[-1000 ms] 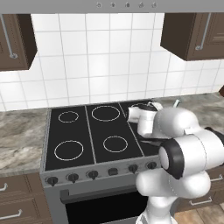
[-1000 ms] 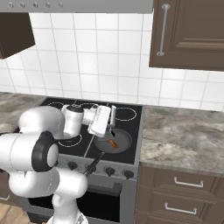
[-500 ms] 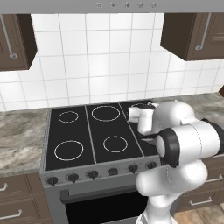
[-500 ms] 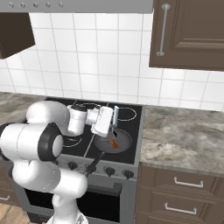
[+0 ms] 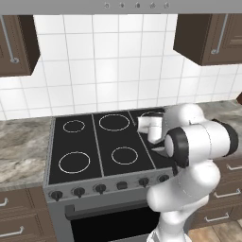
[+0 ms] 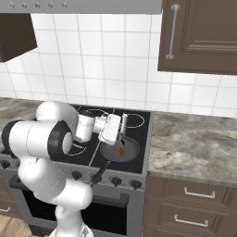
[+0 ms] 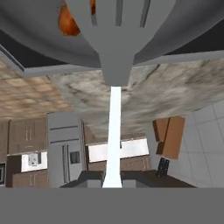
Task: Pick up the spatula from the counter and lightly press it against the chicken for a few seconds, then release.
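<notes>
One spatula sticks straight out from the pincer pinching its handle (blade beside chicken).

A: Light source?
B: Diffuse, even rendered light: wall tiles bright, cabinets dark but legible, the arm softly shaded on its underside.
A: Sharpness?
B: Base views crisp to the edges. Hand view: spatula handle near-white, its head grey in shade — distant kitchen textures coarse, slightly soft.

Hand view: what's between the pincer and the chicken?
The spatula: its handle runs up from the pincer, and its slotted head overlaps the chicken in the pan. Nothing else lies in that stretch; contact can't be judged.
</notes>
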Robot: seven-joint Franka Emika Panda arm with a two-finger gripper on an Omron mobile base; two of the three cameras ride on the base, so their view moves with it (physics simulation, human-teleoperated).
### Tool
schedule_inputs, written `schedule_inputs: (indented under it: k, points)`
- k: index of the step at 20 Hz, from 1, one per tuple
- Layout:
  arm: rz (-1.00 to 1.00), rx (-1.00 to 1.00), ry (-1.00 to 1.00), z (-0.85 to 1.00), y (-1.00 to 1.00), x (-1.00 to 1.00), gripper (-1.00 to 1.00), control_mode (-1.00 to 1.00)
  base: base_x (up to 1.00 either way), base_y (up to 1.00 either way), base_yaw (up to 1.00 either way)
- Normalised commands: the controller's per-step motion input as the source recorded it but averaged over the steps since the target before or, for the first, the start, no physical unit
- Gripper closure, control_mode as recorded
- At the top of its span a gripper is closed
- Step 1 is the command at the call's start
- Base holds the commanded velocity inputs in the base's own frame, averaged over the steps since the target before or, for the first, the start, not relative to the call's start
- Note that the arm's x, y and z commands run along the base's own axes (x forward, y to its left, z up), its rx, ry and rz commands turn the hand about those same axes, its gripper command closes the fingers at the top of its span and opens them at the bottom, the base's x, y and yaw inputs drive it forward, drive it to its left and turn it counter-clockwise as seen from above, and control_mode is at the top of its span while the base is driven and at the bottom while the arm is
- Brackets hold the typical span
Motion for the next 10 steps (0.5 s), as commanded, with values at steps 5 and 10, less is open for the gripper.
schedule_inputs:
  k: [5, 10]
  points:
    - [0.02, 0.03, 0.01, -0.07, -0.03, 0.28, 1.0, -1.0, 0.0, 0.0, 0.0]
    - [0.02, 0.02, 0.0, -0.11, -0.07, 0.17, 1.0, -1.0, 0.0, 0.0, 0.0]
